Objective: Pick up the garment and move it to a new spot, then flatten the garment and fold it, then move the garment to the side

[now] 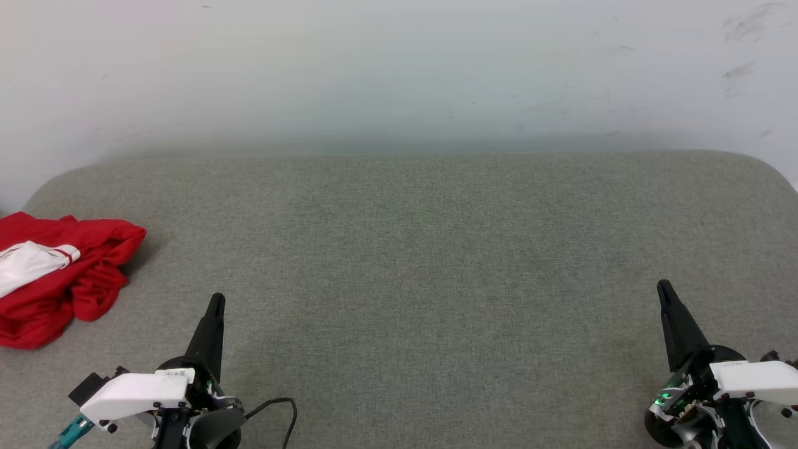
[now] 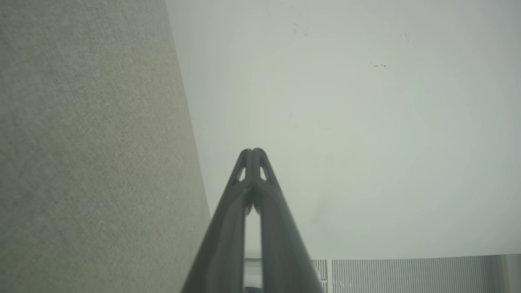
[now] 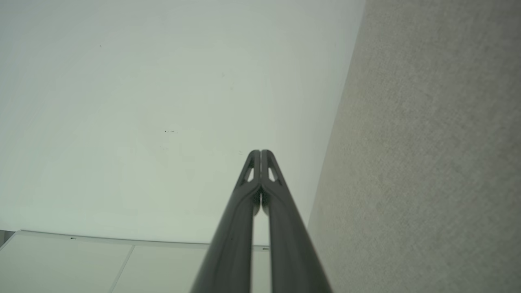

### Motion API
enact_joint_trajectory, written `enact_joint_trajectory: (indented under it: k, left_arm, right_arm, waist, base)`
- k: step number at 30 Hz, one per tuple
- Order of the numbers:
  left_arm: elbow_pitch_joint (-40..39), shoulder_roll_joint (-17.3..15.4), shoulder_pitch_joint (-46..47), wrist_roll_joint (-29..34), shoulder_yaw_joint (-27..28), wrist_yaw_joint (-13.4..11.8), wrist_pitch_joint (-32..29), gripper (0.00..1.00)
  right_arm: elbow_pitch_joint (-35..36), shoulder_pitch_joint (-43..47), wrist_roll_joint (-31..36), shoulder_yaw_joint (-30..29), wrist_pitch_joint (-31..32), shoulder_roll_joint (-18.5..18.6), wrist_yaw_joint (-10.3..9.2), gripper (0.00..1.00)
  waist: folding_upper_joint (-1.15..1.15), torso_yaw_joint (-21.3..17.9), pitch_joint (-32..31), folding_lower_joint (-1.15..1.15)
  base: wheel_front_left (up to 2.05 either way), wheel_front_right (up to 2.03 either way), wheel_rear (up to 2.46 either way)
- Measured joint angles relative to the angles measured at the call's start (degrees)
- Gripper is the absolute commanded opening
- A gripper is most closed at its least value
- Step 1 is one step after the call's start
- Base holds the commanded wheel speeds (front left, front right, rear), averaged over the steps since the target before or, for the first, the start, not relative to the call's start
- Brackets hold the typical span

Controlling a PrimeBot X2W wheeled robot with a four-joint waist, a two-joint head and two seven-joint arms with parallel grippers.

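Garment (image 1: 62, 274) sits at the far left of the grey cloth-covered surface (image 1: 399, 249), bunched in a loose red heap with a white sleeve (image 1: 28, 260) lying on top. You'll be dealing with thin, limp fabric. It looks light, has no stiffness to lean on, and will likely sag and drag folds with it once lifted. The left gripper (image 1: 216, 300) is the nearer one, a little to the right of the heap and not touching it, with its two dark fingers pressed together and nothing between them. The right gripper (image 1: 663, 285) is well apart at the far right, likewise clenched on nothing. For a hold, try the raised ridge of red cloth on the heap's right side. It stands up off the surface, so your fingers could close on a fold rather than scrape the upholstery. The striped sleeve edge would also serve, though it may pull only the sleeve free. Hard to read: the heap is cut off by the left edge of the head view, so you can't judge its full extent. Collar, hem and any print are lost in the crumple. Both wrist views look along the closed fingers at pale wall (image 1: 399, 75) and grey cloth — no help for lining up on the garment.
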State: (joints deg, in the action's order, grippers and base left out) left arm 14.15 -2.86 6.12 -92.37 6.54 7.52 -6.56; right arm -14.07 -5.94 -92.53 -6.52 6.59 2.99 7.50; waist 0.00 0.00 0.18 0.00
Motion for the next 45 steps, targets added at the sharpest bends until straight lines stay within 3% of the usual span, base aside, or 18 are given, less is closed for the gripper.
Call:
enact_joint_trajectory:
  k: [32,33,39,45]
  left_arm:
    - [0.0,0.0,0.0,0.0,0.01,0.0,0.0,0.0]
    - [0.33,0.02,-0.1,0.01,-0.07,-0.01,0.02,1.0]
    - [1.44,0.19,-2.05,0.31,-0.45,-0.04,0.98,1.0]
    - [0.52,0.18,-2.07,4.0,0.09,-0.03,2.69,1.0]
  right_arm:
    - [0.0,0.0,0.0,0.0,0.0,0.0,0.0,0.0]
    - [-0.25,0.18,-0.02,0.03,0.0,0.0,0.0,1.0]
    - [-1.83,2.15,0.48,0.25,-0.87,-0.08,-0.01,1.0]
    - [-1.21,2.34,5.08,-0.16,-2.61,-0.1,-0.01,1.0]
  waist:
    - [0.0,0.0,0.0,0.0]
    - [0.0,0.0,0.0,0.0]
    - [0.0,0.0,0.02,0.0]
    - [0.0,-0.01,0.08,0.0]
  base:
    - [0.0,0.0,0.0]
    - [0.0,0.0,0.0]
    - [0.0,0.0,0.0]
    - [0.0,0.0,0.0]
